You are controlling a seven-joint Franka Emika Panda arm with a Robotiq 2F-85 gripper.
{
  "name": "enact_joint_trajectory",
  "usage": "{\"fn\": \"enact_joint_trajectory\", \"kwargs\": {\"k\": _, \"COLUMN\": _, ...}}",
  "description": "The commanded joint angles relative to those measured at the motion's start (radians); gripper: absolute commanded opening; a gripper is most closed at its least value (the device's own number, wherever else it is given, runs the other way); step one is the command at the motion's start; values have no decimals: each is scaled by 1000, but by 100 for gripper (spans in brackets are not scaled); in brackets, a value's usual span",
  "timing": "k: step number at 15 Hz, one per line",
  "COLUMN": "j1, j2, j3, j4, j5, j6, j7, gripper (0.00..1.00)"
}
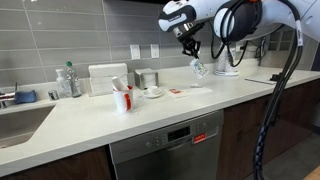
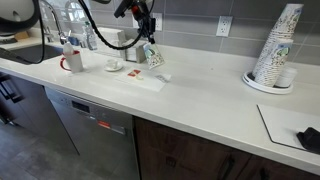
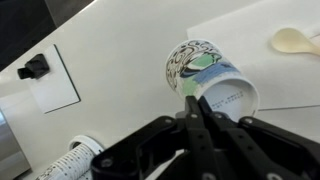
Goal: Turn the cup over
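The cup (image 3: 200, 68) is small, white and tapered, with a blue-green print on its side. My gripper (image 3: 197, 102) is shut on its edge and holds it tilted, clear of the white counter. In both exterior views the cup (image 1: 198, 68) (image 2: 153, 56) hangs from the gripper (image 1: 190, 52) (image 2: 148, 42) above the counter, near the back wall. One round end of the cup, with small printed text, faces the wrist camera.
A white mug with red things (image 1: 122, 98) and a small cup on a saucer (image 1: 153, 92) stand on the counter. A white sheet (image 2: 146, 80) lies under the cup. A stack of paper cups (image 2: 275, 50), a black object (image 2: 308, 138) and a sink (image 1: 15, 122) are at the ends.
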Motion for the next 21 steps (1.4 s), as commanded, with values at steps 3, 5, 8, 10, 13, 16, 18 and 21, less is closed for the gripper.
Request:
{"fn": "enact_joint_trajectory", "kwargs": {"k": 3, "j1": -95, "j2": -10, "j3": 105, "j4": 1, "j5": 179, "j6": 105, "j7": 2, "gripper": 1}}
{"fn": "enact_joint_trajectory", "kwargs": {"k": 5, "j1": -130, "j2": -10, "j3": 136, "j4": -4, "j5": 237, "j6": 164, "j7": -5, "gripper": 1}}
{"fn": "enact_joint_trajectory", "kwargs": {"k": 8, "j1": -182, "j2": -3, "j3": 185, "j4": -13, "j5": 316, "j6": 277, "j7": -27, "gripper": 1}}
{"fn": "enact_joint_trajectory", "kwargs": {"k": 10, "j1": -221, "j2": 0, "j3": 228, "j4": -26, "j5": 380, "j6": 320, "j7": -57, "gripper": 1}}
{"fn": "enact_joint_trajectory", "kwargs": {"k": 13, "j1": -255, "j2": 4, "j3": 256, "j4": -51, "j5": 430, "j6": 305, "j7": -78, "gripper": 1}}
{"fn": "enact_joint_trajectory", "kwargs": {"k": 16, "j1": -270, "j2": 5, "j3": 258, "j4": -83, "j5": 432, "j6": 305, "j7": -96, "gripper": 1}}
{"fn": "enact_joint_trajectory", "kwargs": {"k": 18, "j1": -273, "j2": 5, "j3": 253, "j4": -104, "j5": 423, "j6": 315, "j7": -104, "gripper": 1}}
{"fn": "enact_joint_trajectory", "kwargs": {"k": 21, "j1": -270, "j2": 3, "j3": 253, "j4": -142, "j5": 413, "j6": 351, "j7": -152, "gripper": 1}}
